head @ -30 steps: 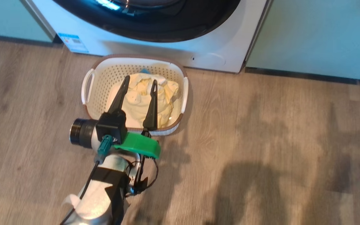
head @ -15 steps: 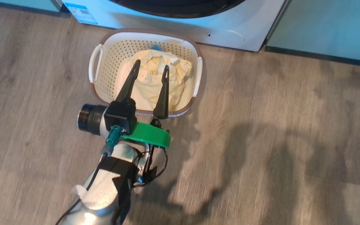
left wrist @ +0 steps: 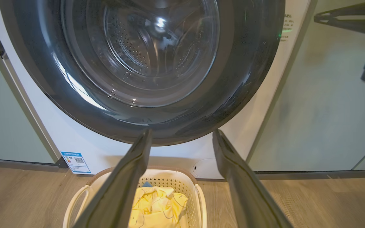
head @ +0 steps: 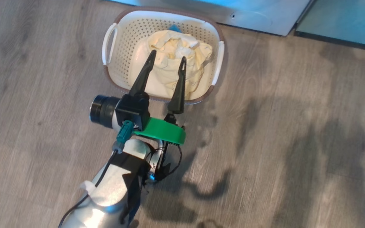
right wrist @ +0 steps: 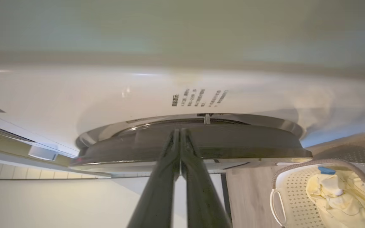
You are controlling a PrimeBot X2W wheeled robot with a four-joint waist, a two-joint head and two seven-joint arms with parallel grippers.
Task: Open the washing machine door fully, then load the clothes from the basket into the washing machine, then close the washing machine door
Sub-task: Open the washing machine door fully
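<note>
Head view dropped lower, washing machine (head: pixel 265 15) at top edge, left gripper (head: pixel 168 55) spread above clothes (head: pixel 196 53) in basket (head: pixel 124 57), right gripper (right wrist: pixel 180 131) closed.

Print (right wrist: pixel 198 96) on washing machine (right wrist: pixel 74 91) illegible

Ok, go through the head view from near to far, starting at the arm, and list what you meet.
The pale forearm → green bracket → basket holding the clothes → washing machine.
</note>
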